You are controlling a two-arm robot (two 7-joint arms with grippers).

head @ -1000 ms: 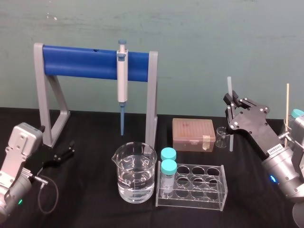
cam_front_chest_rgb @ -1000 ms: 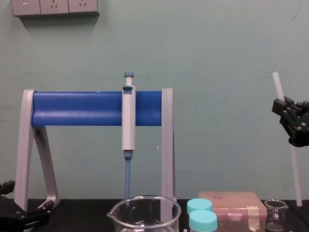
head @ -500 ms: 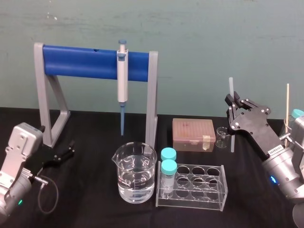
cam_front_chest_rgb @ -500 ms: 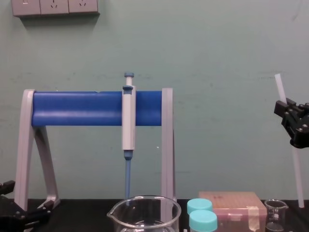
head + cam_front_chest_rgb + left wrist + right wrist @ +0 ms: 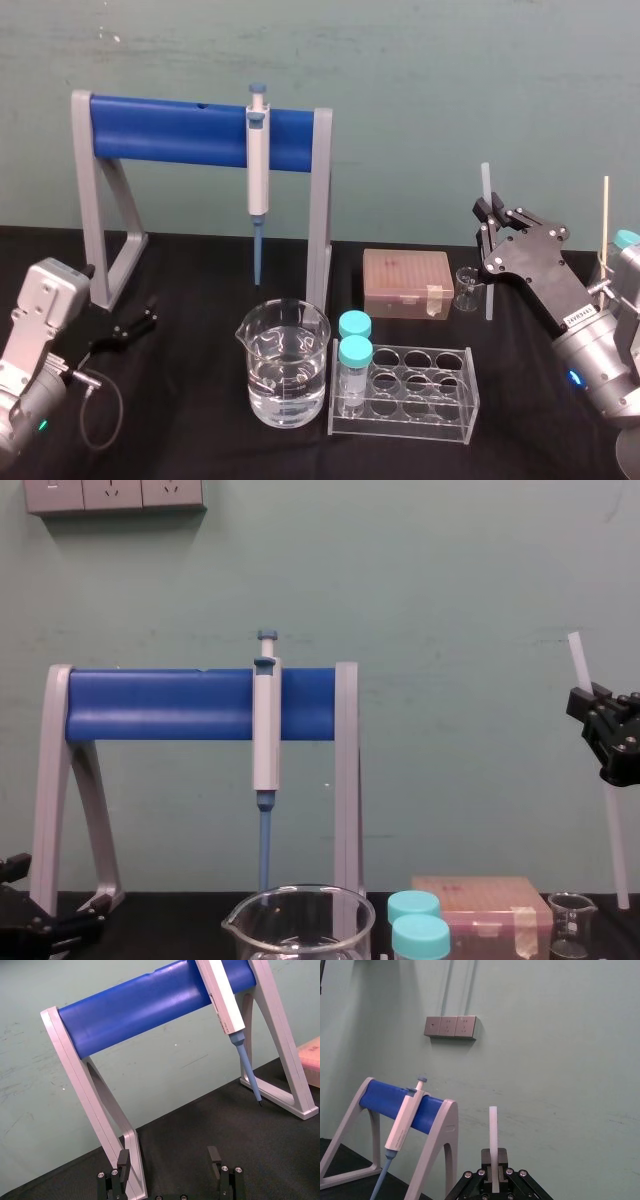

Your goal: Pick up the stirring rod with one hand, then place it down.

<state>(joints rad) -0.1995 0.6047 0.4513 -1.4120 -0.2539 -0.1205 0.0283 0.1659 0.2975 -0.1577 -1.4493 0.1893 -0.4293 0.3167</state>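
The stirring rod (image 5: 483, 185) is a thin whitish stick, almost upright at the right of the table. My right gripper (image 5: 489, 216) is shut on it about a third of the way down. In the chest view the stirring rod (image 5: 613, 840) leans slightly, and the right gripper (image 5: 596, 706) grips it near the top. Its lower end reaches down beside the small glass beaker (image 5: 467, 288). In the right wrist view the stirring rod (image 5: 493, 1130) rises from between the shut fingers (image 5: 502, 1156). My left gripper (image 5: 169, 1159) rests open and low at the table's left, by the stand's foot.
A grey stand with a blue bar (image 5: 170, 130) carries a blue-tipped pipette (image 5: 258, 170). A big beaker of water (image 5: 283, 365), a clear tube rack (image 5: 420, 395) with two blue-capped vials, and a pink tip box (image 5: 407, 283) fill the middle. A thin wooden stick (image 5: 604, 215) stands far right.
The right gripper and the rod have barely moved; the grip is unchanged. The left arm has not moved.
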